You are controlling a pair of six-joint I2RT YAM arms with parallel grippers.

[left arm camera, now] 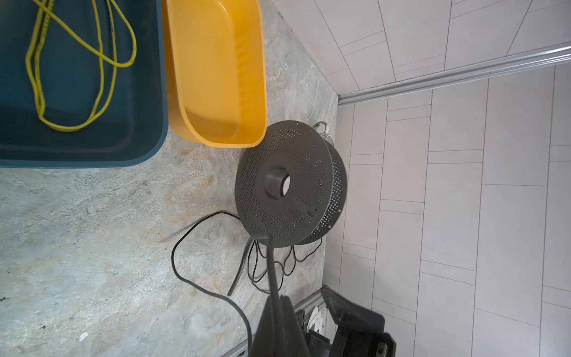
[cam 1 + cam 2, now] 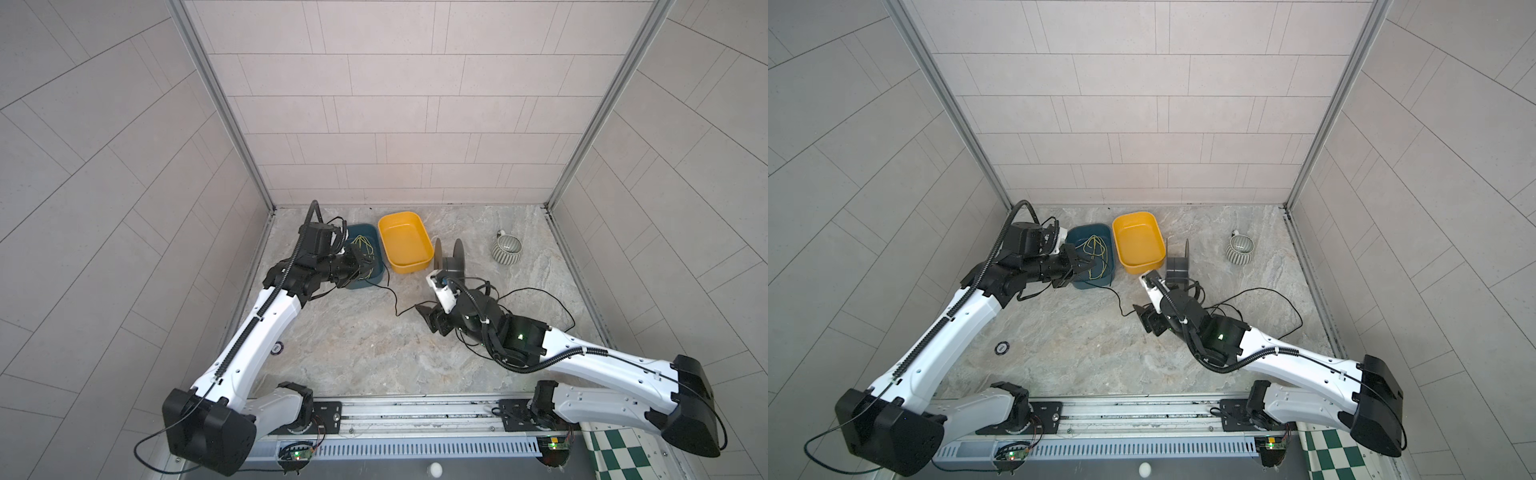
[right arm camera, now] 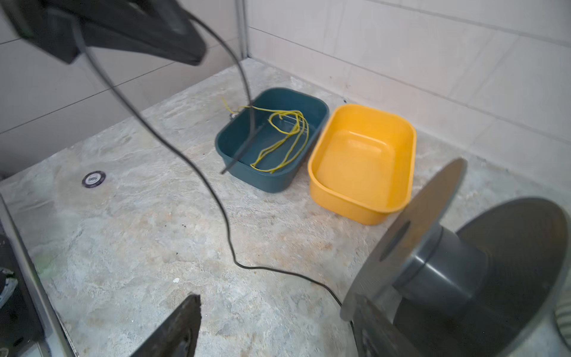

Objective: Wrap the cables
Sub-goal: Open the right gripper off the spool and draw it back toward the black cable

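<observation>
Nearest, a small round chip (image 2: 1002,347) lies by the left edge of the marbled tabletop (image 2: 365,361). Right of centre, the right fingers (image 3: 182,324) hang low and spread wide apart, open. The cable (image 1: 173,256) is one thin, limp black wire. In both top views it sweeps a wide loose loop toward the right edge and disappears behind the right arm. It then runs flat across the middle just ahead of the open fingers, with a sharp kink. From there it rises off the tabletop to the left fingers (image 1: 278,318), which are clamped shut on it close to its end. A short tail juts past the pinch and bends back down. Smaller tangled loops lie at the foot of the grey perforated spool (image 1: 304,157). The spool stands on its rims, hub bare, just beside the yellow bin (image 2: 409,266). The blue bin (image 3: 265,182), holding a yellow-green cord (image 1: 66,129), sits beside the yellow one at the far edge. A ribbed mug (image 2: 507,253) sits toward the far right corner.
</observation>
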